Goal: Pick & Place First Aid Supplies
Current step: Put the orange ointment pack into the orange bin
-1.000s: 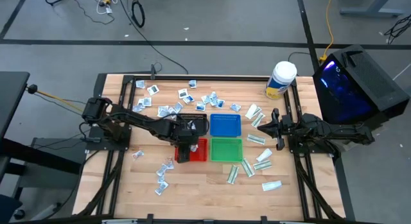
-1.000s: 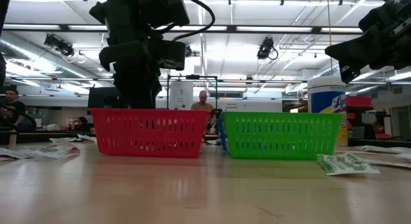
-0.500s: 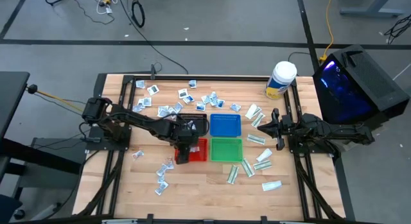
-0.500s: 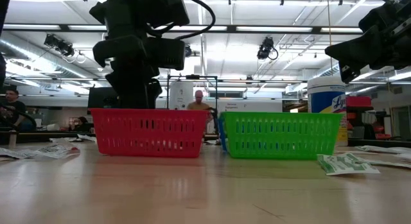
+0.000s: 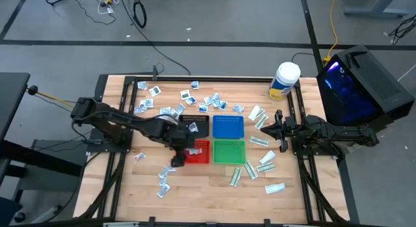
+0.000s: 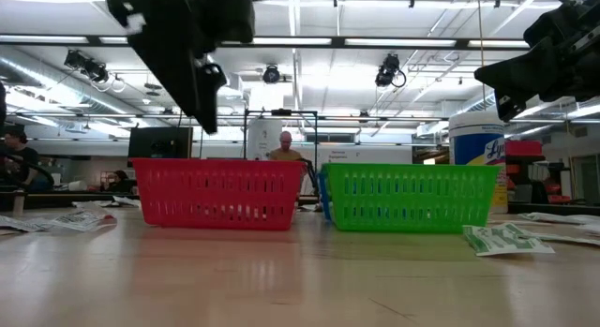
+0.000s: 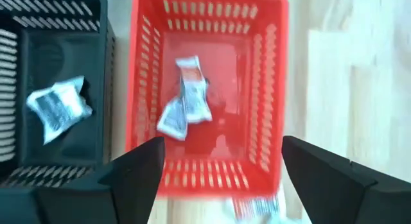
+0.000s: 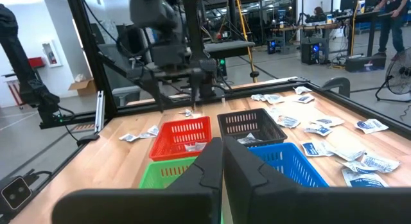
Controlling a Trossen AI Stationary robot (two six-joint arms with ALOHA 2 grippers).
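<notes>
My left tool (image 7: 218,176), fingers spread and empty, hangs above the red tray (image 7: 270,89); its wrist view shows two packets (image 7: 186,105) lying inside, and one in the black tray (image 7: 109,51) beside it. From above, more packets (image 5: 214,100) lie scattered across the surface (image 5: 208,194), with bare wood along the near edge. My right tool (image 5: 276,128), pressed together, waits at the right side.

Four mesh trays (image 5: 228,126), one jar (image 5: 284,80), and roughly forty scattered packets (image 5: 185,94).
</notes>
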